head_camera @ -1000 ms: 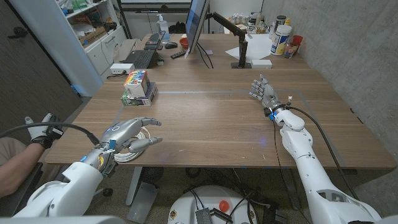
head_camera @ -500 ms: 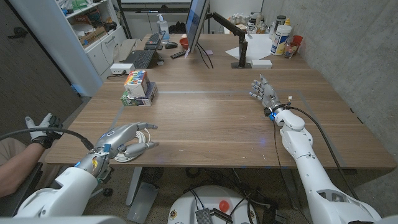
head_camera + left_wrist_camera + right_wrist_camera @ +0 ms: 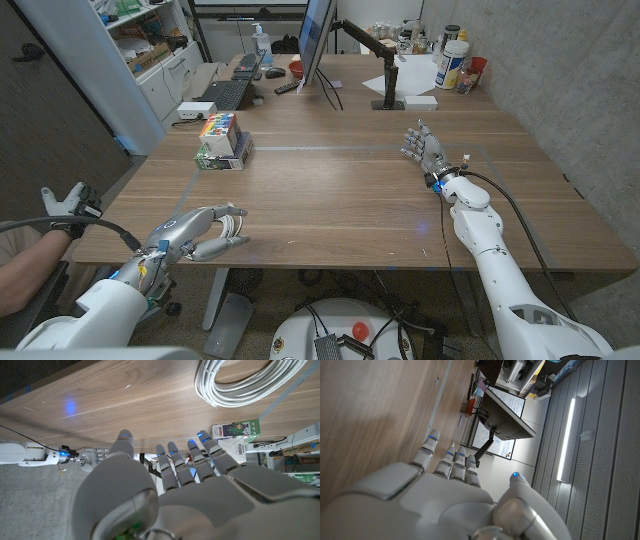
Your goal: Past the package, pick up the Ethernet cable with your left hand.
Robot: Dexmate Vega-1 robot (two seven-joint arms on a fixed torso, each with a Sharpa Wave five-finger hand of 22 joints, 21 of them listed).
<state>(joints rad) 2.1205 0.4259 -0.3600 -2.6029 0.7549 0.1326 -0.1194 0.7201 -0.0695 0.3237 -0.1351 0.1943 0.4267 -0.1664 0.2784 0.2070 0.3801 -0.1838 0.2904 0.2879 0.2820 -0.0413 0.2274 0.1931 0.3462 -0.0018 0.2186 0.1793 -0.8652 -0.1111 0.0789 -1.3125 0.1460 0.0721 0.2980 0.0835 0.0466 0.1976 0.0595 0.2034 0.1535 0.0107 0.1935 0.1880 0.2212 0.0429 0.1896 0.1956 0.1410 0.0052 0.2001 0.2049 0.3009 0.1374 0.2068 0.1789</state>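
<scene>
The white Ethernet cable (image 3: pixel 245 382) lies coiled on the wooden table (image 3: pixel 340 190) near its front left corner. My left hand (image 3: pixel 197 233) hovers over it with fingers spread and nothing in them; in the head view it hides most of the coil. In the left wrist view the coil lies just beyond my left hand's (image 3: pixel 165 485) fingertips, apart from them. The colourful package (image 3: pixel 222 138) stands farther back on the left, also seen as a package (image 3: pixel 235 430) past the coil. My right hand (image 3: pixel 424 150) stands at the right of the table, fingers apart and empty, as my right hand (image 3: pixel 450 495) shows.
A monitor (image 3: pixel 314 40) on a stand, a keyboard (image 3: pixel 228 92) and a white box (image 3: pixel 195 108) crowd the back left. Bottles and cups (image 3: pixel 452 60) stand at the back right. A person's gloved hand (image 3: pixel 65 205) is off the table's left edge.
My left arm has drawn back toward the front left corner, and the hand now covers more of the coil. The right arm has not moved.
</scene>
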